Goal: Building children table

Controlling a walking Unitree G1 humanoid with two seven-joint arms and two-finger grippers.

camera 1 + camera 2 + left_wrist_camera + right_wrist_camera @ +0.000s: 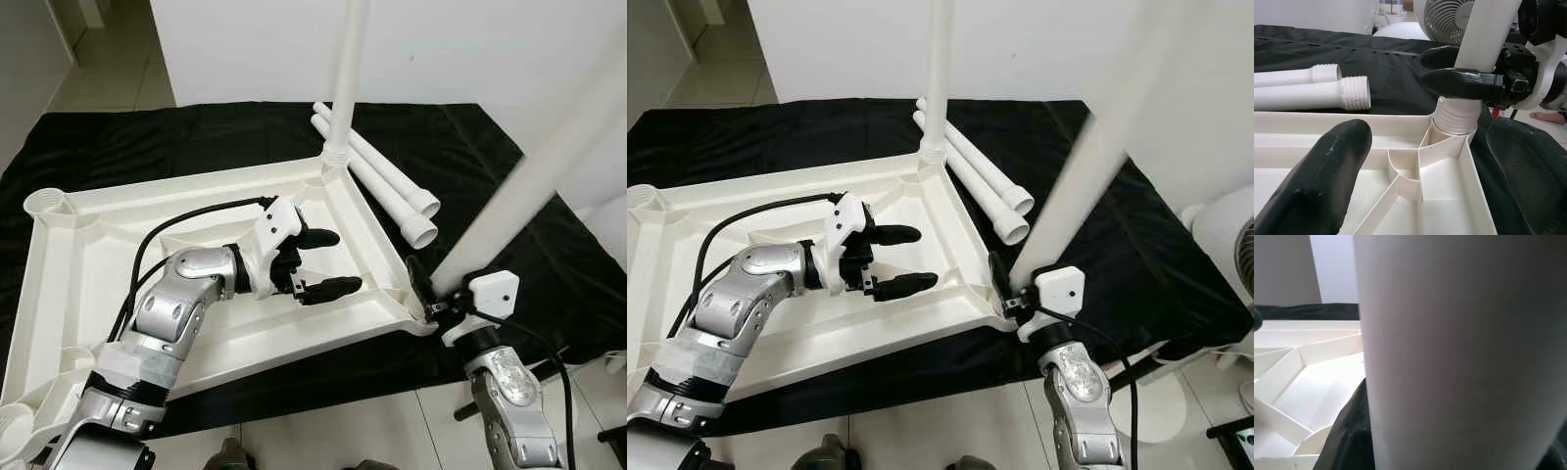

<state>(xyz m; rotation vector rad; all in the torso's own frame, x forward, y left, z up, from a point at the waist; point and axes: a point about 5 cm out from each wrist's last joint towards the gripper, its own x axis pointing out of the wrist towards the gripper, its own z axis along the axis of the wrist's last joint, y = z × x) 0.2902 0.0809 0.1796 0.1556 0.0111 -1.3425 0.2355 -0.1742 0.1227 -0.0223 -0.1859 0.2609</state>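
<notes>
Across the black cloth lies the upturned white plastic tabletop, its ribbed underside facing up. One long white plastic leg stands upright in the far corner socket. A second long white leg leans from the near right corner, and my right claw is clamped around its lower end just above the socket. Two spare white threaded legs lie side by side on the cloth beyond the tabletop. My left claw hovers over the tabletop's inside, fingers spread and holding nothing.
</notes>
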